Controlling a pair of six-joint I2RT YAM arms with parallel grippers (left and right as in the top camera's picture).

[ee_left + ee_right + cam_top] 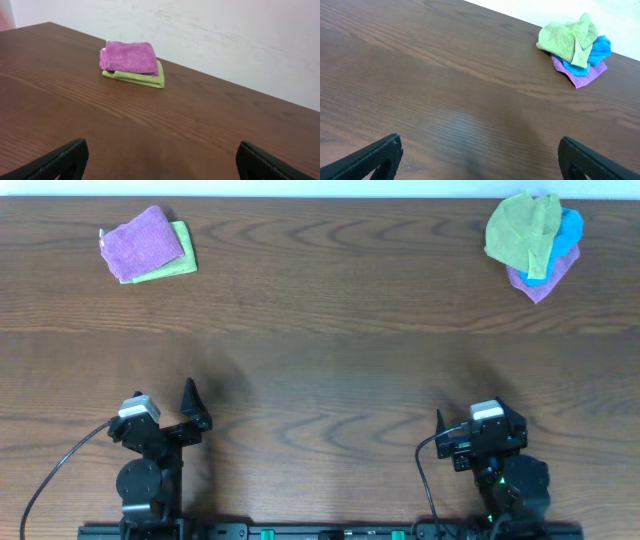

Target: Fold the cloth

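Left gripper (161,167): gaping wide, pinching nothing, pointing at the folded stack from well apart.
Right gripper (482,165): gaping wide too, gripping nothing, pointing toward the far-off heap.
Task piece: folded purple cloth (145,242) lying near the far left corner of the table (320,360), resting on the folded green cloth (184,262).
Cloth count: totalling five, being two purple, two green, one blue.
Heap: sitting at the far right, crumpled green cloth (522,230) lying on top of the blue cloth (568,230), second purple cloth (540,283) peeking out beneath.
Arms: numbering two, both crouching tucked at the near edge, one toward each side.
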